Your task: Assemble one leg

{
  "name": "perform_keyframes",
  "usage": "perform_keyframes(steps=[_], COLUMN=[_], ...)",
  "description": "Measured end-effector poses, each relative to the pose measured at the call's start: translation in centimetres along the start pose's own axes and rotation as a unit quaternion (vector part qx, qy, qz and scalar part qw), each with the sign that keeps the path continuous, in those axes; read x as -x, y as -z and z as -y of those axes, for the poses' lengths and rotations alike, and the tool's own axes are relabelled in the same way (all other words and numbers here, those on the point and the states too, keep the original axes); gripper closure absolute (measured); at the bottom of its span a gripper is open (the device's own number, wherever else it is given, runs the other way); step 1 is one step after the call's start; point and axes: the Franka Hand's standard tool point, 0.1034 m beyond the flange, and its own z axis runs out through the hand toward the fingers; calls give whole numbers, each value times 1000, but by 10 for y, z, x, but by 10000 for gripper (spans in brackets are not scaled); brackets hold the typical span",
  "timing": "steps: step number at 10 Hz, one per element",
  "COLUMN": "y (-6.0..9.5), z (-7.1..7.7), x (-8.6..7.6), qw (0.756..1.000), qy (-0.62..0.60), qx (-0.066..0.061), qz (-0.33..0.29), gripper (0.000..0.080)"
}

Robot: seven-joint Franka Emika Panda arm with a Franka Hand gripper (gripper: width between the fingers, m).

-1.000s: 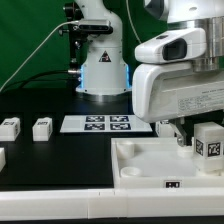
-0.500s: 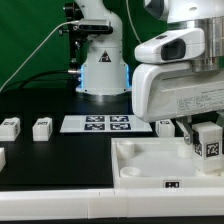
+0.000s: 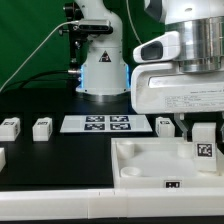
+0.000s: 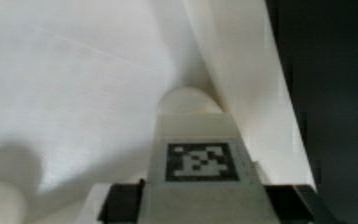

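My gripper (image 3: 204, 132) is shut on a leg (image 3: 205, 146), a white block with a black-and-white tag, and holds it upright over the near right corner of the white tabletop (image 3: 150, 160). In the wrist view the leg (image 4: 201, 150) runs out between the two dark fingers (image 4: 126, 203) and its far end sits at a round corner socket of the tabletop (image 4: 87, 90). Three more legs lie on the black table: two at the exterior view's left (image 3: 9, 127) (image 3: 42, 128), and one behind the tabletop (image 3: 165, 125). Whether the held leg touches the socket cannot be told.
The marker board (image 3: 95, 123) lies flat behind the tabletop. The arm's white base (image 3: 103, 60) stands at the back. Part of another white piece (image 3: 2, 157) shows at the exterior view's left edge. The table's front edge runs just below the tabletop.
My gripper and the held leg have turned at the tabletop's near right corner. The other legs have not moved.
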Motion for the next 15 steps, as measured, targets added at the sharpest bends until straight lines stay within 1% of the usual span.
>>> perform_keyframes(steps=[2,4,5,7,8,9,10,11,12,13,14,15], y=[0,-1,-1,-2,-2,-2,-2,-2,-2,-2,-2,-2], z=[1,4,5,6,7,7,8,8,8,8,8,7], x=[1,4,5,7,7,7,8,9,9,8,8,8], qw=[995,972,962,916,908,908,916,916,922,954,972,985], qy=[-96,-235,-273,-401,-420,-419,-401,-400,-386,-301,-235,-174], qx=[-2,-2,-1,-6,-6,-6,-7,-7,-6,-6,-7,-7], qz=[1,3,2,8,9,9,10,10,9,8,7,6], gripper=[506,506,506,506,506,498,498,305,305,176,157,151])
